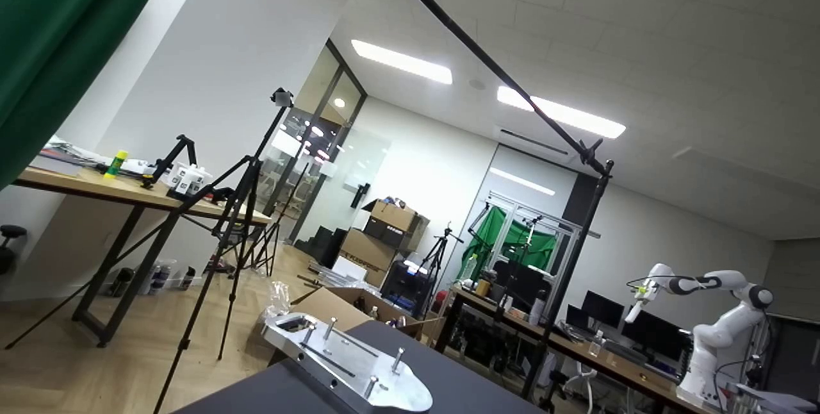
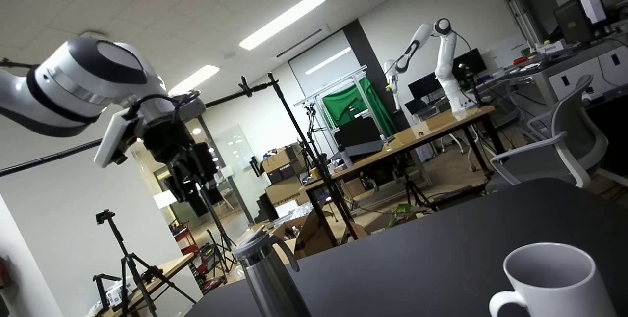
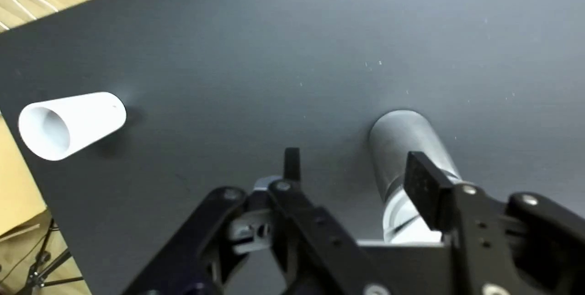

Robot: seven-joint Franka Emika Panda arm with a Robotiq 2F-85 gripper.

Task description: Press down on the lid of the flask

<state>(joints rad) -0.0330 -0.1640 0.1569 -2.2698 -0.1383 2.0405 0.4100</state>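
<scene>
Your one flask (image 2: 279, 285) stands on the table (image 2: 407, 268), at the bottom of an exterior view, left of centre. Its long axis slants there from upper left to lower right, lid (image 2: 254, 247) at the top end, handle (image 2: 289, 253) curving off rightward. In the wrist view it shows right of centre, base up the frame, lid end down, partly hidden by your gripper (image 3: 356, 174), whose two fingers (image 3: 425, 190) are spread apart. One white mug (image 2: 559, 290) stands lower right in an exterior view. Bottom centre in an exterior view: one metal plate (image 1: 352, 357), four bolts (image 1: 398, 361). Both exterior views show one further arm (image 1: 706, 353) at right.
</scene>
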